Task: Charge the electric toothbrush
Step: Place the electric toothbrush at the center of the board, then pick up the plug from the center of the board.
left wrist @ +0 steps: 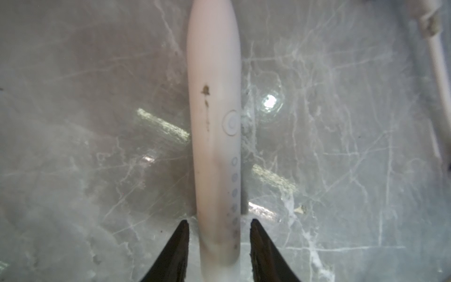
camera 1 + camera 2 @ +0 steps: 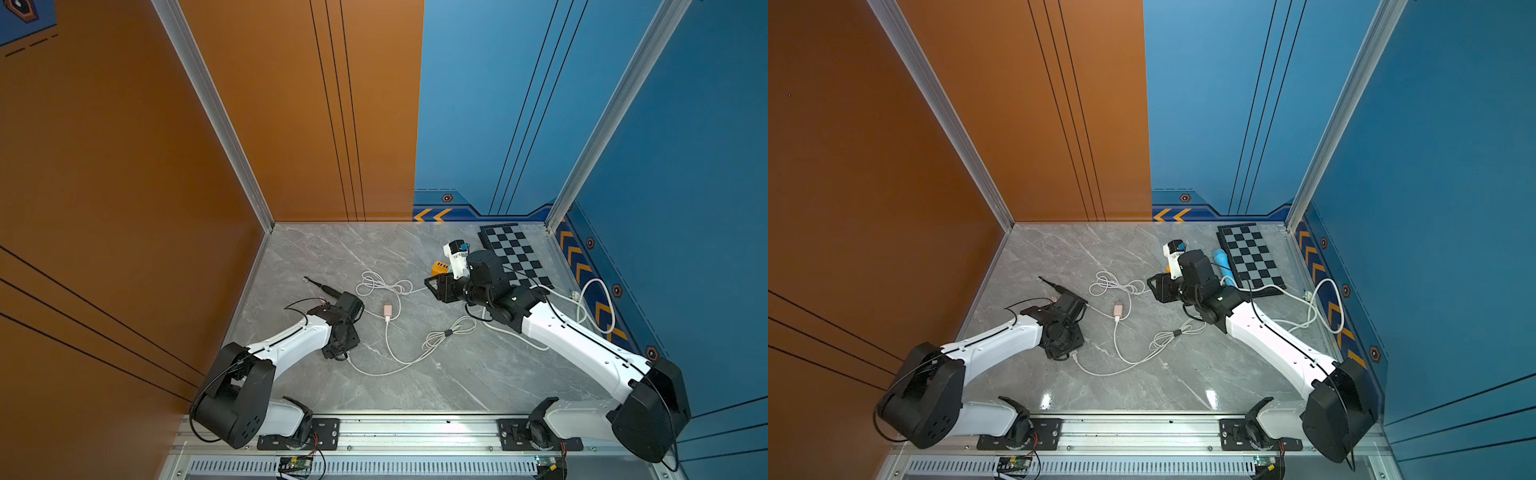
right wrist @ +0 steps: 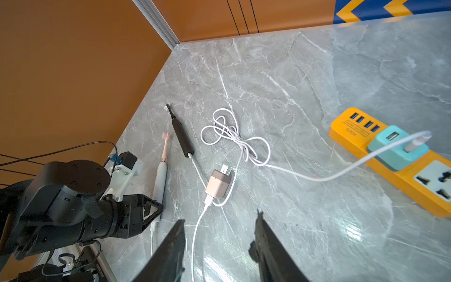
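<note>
White toothbrush (image 1: 213,122) lay flat on marble table (image 3: 317,85), just beside black toothbrush (image 3: 181,139). Left gripper (image 1: 219,222) sat low over handle end, fingers spread either side, narrow gaps, no pinch. Right gripper (image 3: 220,217) hovered above table, fingers spread, nothing between; pink adapter (image 3: 218,183) lay near

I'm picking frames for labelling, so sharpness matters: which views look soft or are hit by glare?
Left wrist view: hazy and washed out, the white toothbrush soft toward its far end, a bright glare spot on the marble table beside it. Right wrist view: sharp, only a mild sheen patch on the table. Both top views: crisp; small lamp reflections show in a top view at the table's near edge.
</note>
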